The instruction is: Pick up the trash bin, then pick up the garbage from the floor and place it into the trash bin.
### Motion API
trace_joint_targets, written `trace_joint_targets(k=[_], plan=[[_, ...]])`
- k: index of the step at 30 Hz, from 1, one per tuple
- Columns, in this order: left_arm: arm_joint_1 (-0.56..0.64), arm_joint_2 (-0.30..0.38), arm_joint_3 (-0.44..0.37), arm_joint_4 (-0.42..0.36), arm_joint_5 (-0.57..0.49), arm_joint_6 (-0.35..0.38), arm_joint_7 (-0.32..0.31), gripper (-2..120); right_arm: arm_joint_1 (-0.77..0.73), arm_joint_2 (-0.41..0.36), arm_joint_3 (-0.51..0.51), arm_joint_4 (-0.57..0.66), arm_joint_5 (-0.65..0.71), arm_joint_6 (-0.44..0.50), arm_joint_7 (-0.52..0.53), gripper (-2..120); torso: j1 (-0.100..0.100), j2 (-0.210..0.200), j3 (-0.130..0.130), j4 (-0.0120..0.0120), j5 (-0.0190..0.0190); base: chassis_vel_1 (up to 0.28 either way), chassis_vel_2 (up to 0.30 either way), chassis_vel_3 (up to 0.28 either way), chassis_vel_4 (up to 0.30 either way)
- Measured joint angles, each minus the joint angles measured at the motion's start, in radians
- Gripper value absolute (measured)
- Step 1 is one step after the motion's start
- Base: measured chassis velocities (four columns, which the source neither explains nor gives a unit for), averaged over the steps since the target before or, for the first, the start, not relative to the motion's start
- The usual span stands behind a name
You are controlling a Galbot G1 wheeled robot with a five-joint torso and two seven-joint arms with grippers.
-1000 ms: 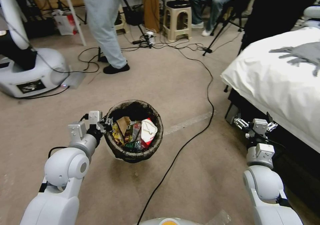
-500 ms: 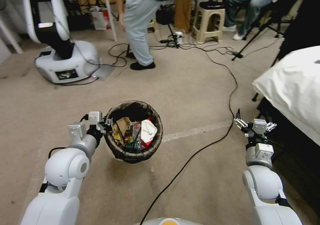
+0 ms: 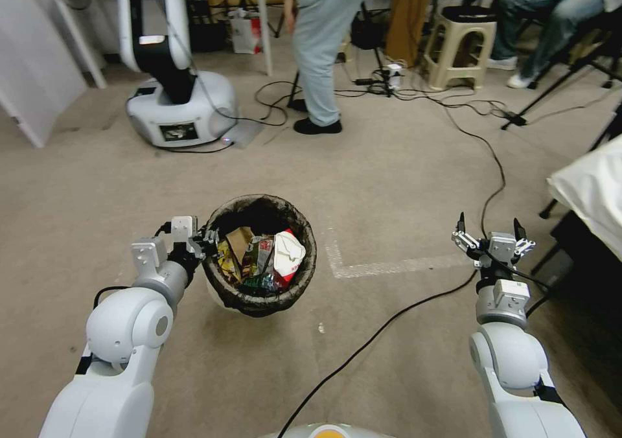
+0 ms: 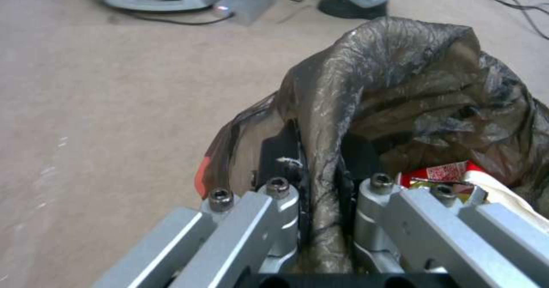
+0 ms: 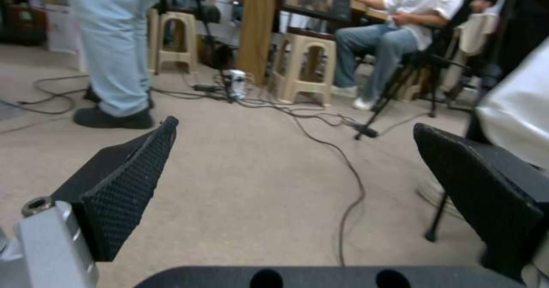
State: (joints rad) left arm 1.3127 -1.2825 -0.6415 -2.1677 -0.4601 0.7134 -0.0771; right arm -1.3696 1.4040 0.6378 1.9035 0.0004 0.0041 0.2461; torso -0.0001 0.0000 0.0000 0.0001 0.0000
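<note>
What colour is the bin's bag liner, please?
Dark brownish-black bag liner, clearest in the left wrist view.

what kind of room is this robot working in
Probably a robotics lab staged as a bedroom: a second white wheeled robot base stands on the beige carpet, black cables trail across it, and the corner of a white-sheeted bed shows by the open right gripper.

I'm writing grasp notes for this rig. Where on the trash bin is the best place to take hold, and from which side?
Judging by the present hold, the rim. The trash bin is round and open-topped, so its thin bag-covered edge fits between two fingers, one inside and one outside. The left gripper is shut on the rim from the robot's left side, clear of the garbage inside. The right gripper hangs open, apart from it.
</note>
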Motion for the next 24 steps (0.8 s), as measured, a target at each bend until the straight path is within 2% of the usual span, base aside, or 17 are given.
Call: trace_joint_targets(k=[16, 24], plan=[[-0.003, 0.000, 0.003, 0.003, -0.010, -0.011, -0.005, 5, 0.000, 0.001, -0.002, -0.003, -0.005, 0.000, 0.000, 100, 0.000, 0.000, 0.000, 0.0000, 0.0000, 0.080, 0.083, 0.085, 0.087], [-0.007, -0.001, 0.004, 0.005, -0.038, -0.015, -0.042, 5, 0.000, 0.003, -0.003, -0.006, -0.006, 0.001, 0.000, 100, 0.000, 0.000, 0.000, -0.0001, 0.0000, 0.050, 0.043, 0.044, 0.058]])
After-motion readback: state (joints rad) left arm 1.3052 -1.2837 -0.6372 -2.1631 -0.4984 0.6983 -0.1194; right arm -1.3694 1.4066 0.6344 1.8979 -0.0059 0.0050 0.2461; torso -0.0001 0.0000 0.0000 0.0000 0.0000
